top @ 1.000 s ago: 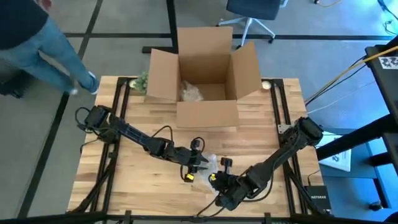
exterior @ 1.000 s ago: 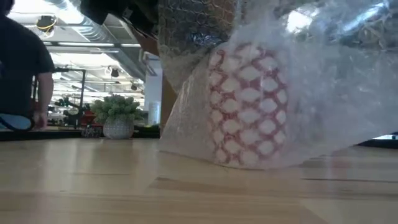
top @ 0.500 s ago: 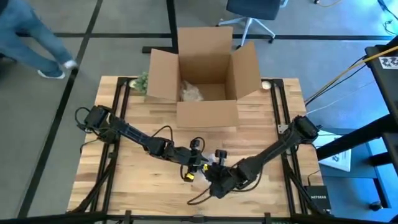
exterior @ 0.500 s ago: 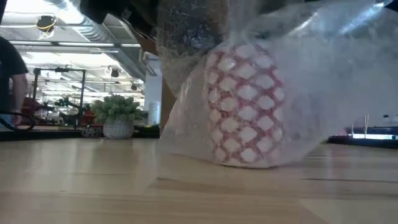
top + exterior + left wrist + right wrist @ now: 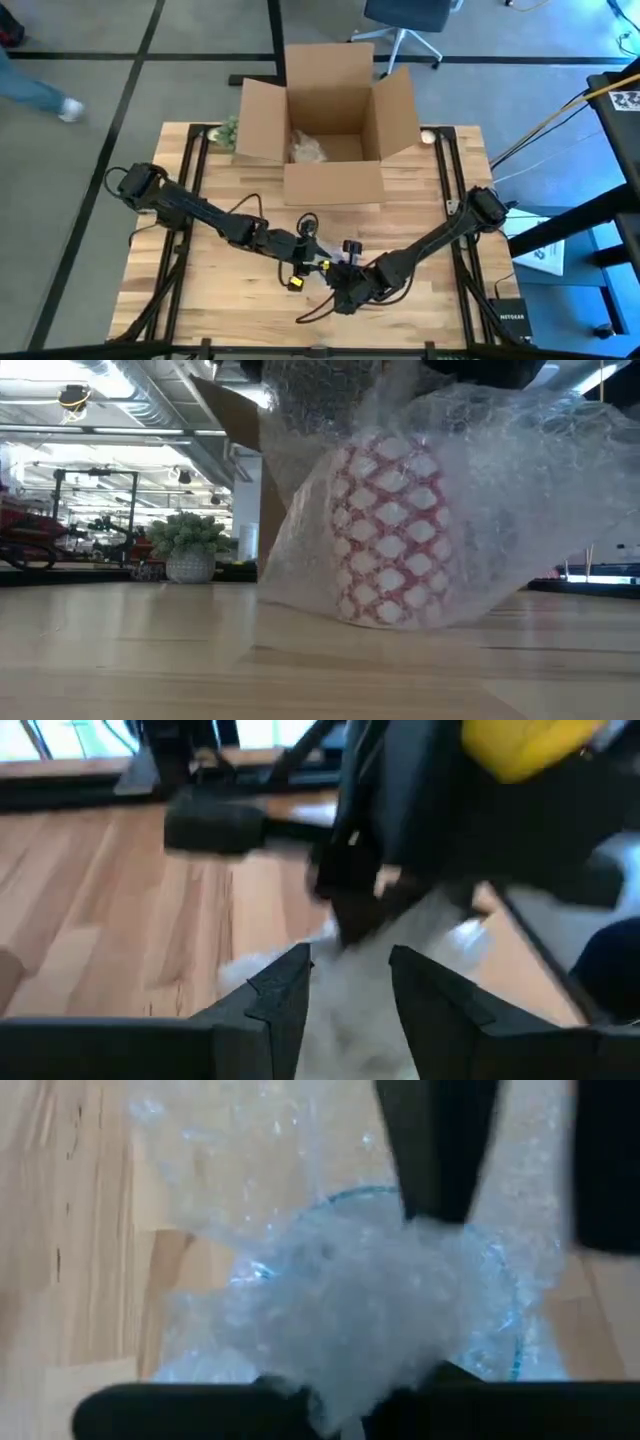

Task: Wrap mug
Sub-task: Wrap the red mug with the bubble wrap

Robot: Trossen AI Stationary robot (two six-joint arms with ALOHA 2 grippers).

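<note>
A mug with a red and white lattice pattern [image 5: 390, 540] stands on the table near its front edge, draped in clear bubble wrap [image 5: 520, 510]. In the high view both grippers meet over it. My left gripper [image 5: 308, 262] comes from the table's left and is open around the wrap. My right gripper [image 5: 338, 290] comes from the right and is shut on a bunched part of the wrap. The mug's round rim [image 5: 500, 1270] shows through the wrap in the right wrist view. My left gripper has white bubble wrap [image 5: 350, 1015] between its two fingers; which edge or how many layers, I cannot tell. The wrap rises from the mug's left side to the gripper above it. My right gripper pinches a bunched wad of bubble wrap [image 5: 345, 1350] between its fingers, over the mug's mouth. The fingers slant down from the near right. The rest of the wrap hangs over the mug onto the table.
An open cardboard box [image 5: 325, 120] with a pale bundle inside stands at the table's far middle. A small potted plant [image 5: 188, 545] sits at the far left corner. Bare wood lies to the left and right of the mug.
My right gripper has gone toward the table's left and far side, drawing the wrap over the mug's top. My left gripper has shifted a little toward the table's left. A person beyond the far left corner has walked away.
</note>
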